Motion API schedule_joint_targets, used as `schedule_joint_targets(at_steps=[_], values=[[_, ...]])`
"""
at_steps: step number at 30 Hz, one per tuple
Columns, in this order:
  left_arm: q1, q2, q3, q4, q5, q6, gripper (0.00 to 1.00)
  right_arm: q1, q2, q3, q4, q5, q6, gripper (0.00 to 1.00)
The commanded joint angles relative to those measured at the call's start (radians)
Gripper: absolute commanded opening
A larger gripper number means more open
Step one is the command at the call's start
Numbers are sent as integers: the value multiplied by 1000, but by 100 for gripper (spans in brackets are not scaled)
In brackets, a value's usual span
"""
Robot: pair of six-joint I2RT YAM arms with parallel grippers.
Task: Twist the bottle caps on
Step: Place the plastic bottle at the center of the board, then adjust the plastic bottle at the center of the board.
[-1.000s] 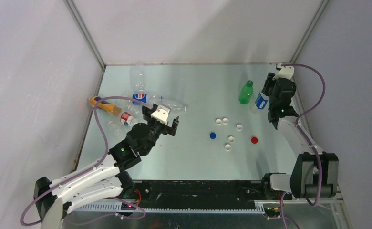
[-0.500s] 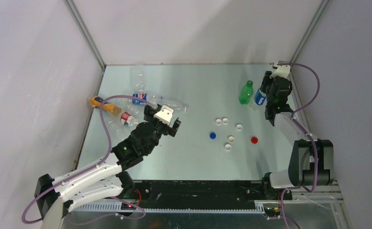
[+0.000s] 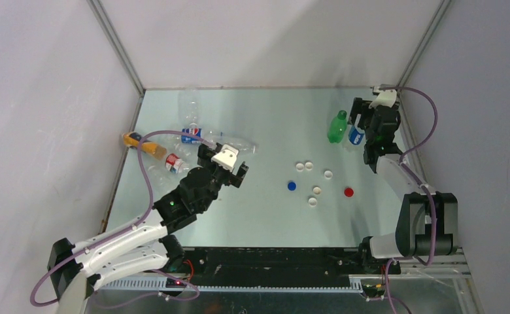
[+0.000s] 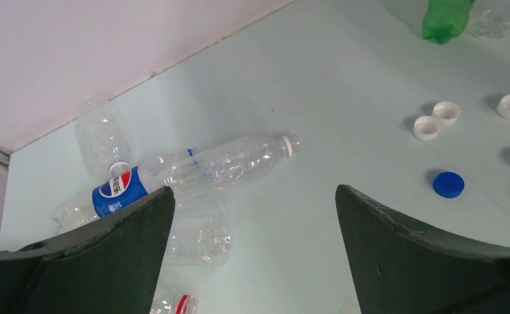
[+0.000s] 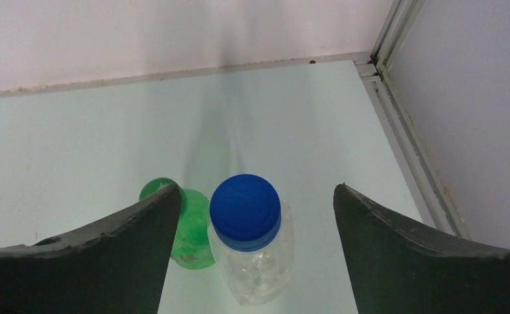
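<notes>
- Along the bottom edge of the overhead view, both arm bases sit at the near edge of the table [image 3: 265, 219].
- Left of centre, the left gripper [image 4: 254, 190] hangs over bare table with its jaws spread wide and nothing between them.
- Right of centre, the loose caps [image 3: 312, 201] lie scattered on the table. A loose blue cap [image 3: 291, 186] is at the left of the group, a red cap [image 3: 348, 191] at the right, and white and cream ones between.
- Just beyond the left gripper, toward the left side, several clear bottles lie on their sides in a heap. The blue-labelled bottle [image 4: 206, 167] among them has its neck pointing to the right of the wrist view.
- At the left edge of the table, an orange-yellow bottle [image 3: 144, 146] lies on its side, with a red-labelled bottle [image 3: 174, 162] near it.
- In the upper right of the overhead view, a green bottle [image 3: 337, 127] stands upright.
- Just beside it on the right stands a clear bottle [image 5: 255, 261] with a fitted blue cap [image 5: 245, 211] on its neck.
- Over that bottle the right gripper [image 5: 255, 186] has its jaws parted. One stands on each side of the fitted blue cap, with a gap showing on both sides, so it grips nothing.
</notes>
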State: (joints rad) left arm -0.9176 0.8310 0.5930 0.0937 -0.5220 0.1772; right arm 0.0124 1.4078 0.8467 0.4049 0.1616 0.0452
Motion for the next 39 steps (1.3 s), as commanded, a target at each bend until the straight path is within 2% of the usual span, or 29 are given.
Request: schedule_joint_targets(at_steps=[1,3,8,10,11,12,14,16,19,21,24,28,34,39], values=[[7,-5,34,10,-16,7,100,-3,-98,8,-47,13,14,94],[7,-4,36,9,-14,1,100,-3,-150,18,-109,32,44,99],[15,-11,34,25,24,-22,100,16,-317,79,-403,-10,136,99],[32,-14,31,36,60,-55,100,19,-411,75,-489,-175,137,99],[46,-13,34,34,70,-86,100,17,-473,59,-510,-228,85,99],[56,-11,40,10,88,-106,100,18,-503,48,-536,-297,71,99],[94,5,84,-80,110,-158,100,16,-594,4,-555,-334,83,99],[140,36,149,-190,113,-247,100,14,-662,-21,-588,-346,108,99],[193,85,225,-281,99,-257,100,15,-731,-23,-654,-357,157,99],[205,131,258,-321,104,-165,100,15,-759,-23,-696,-375,169,99],[222,236,309,-388,148,96,100,19,-804,-23,-754,-429,171,99],[258,391,409,-447,191,306,100,29,-872,-28,-822,-468,167,99],[320,665,637,-574,312,515,100,33,-956,-32,-893,-490,119,99],[352,860,706,-588,390,633,100,34,-992,-32,-925,-528,117,99]])
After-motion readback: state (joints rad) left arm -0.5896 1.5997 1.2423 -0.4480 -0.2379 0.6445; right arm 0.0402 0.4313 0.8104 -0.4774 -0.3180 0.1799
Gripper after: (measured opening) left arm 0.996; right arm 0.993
